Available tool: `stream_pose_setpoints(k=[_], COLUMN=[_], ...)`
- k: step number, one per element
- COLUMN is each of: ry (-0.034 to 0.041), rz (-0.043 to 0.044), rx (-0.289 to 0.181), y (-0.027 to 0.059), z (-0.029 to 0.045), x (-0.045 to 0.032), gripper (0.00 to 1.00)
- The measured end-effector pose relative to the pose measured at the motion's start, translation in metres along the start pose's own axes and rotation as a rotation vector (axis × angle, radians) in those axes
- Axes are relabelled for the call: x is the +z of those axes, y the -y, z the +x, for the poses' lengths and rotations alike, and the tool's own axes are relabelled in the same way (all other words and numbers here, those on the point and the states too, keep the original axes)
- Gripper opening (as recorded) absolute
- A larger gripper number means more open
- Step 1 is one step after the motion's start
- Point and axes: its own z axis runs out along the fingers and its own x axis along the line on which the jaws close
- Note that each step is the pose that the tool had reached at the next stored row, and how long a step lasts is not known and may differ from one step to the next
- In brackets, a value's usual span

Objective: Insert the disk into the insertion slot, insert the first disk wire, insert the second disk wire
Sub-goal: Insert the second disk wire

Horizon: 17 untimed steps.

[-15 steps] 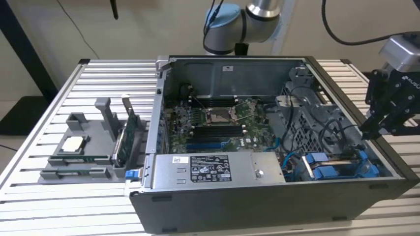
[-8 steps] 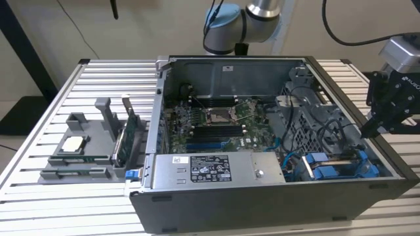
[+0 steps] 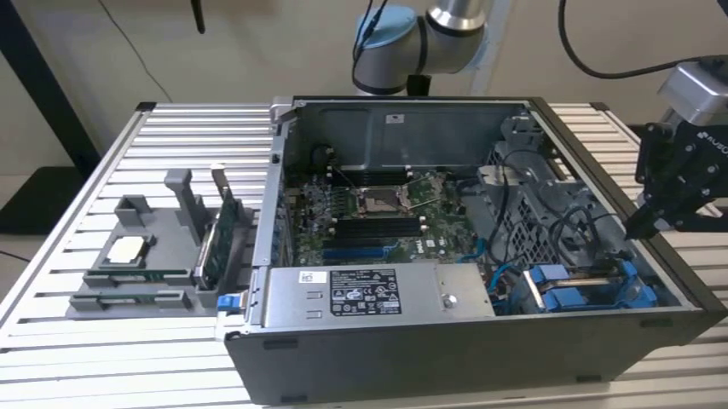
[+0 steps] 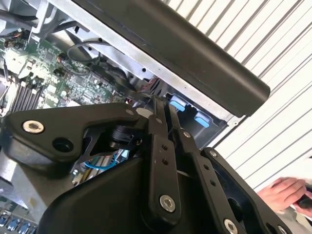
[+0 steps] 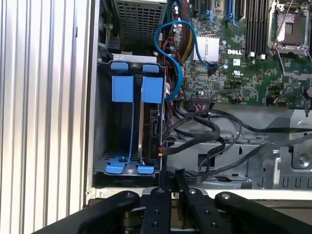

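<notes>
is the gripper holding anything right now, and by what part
A black cable is held between the fingertips. The black gripper is shut on it, near the dark grey metal drive cage with blue plastic fittings.

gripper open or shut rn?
Shut. In both wrist views the gripper fingers lie closed together, holding a black cable, near the drive cage.

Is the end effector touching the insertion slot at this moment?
Apart. In the exterior view the end effector hangs above the insertion slot, with cables visible between its tip and the slot's blue fittings.
</notes>
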Motion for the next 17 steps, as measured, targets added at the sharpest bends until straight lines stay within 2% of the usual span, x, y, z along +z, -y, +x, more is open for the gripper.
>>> stream_pose_setpoints(k=[17], ry=[0.0114], rz=[-0.0015], rx=[0.016], y=[-0.0197], z=[-0.0011], x=[-0.0061], gripper=[0.16])
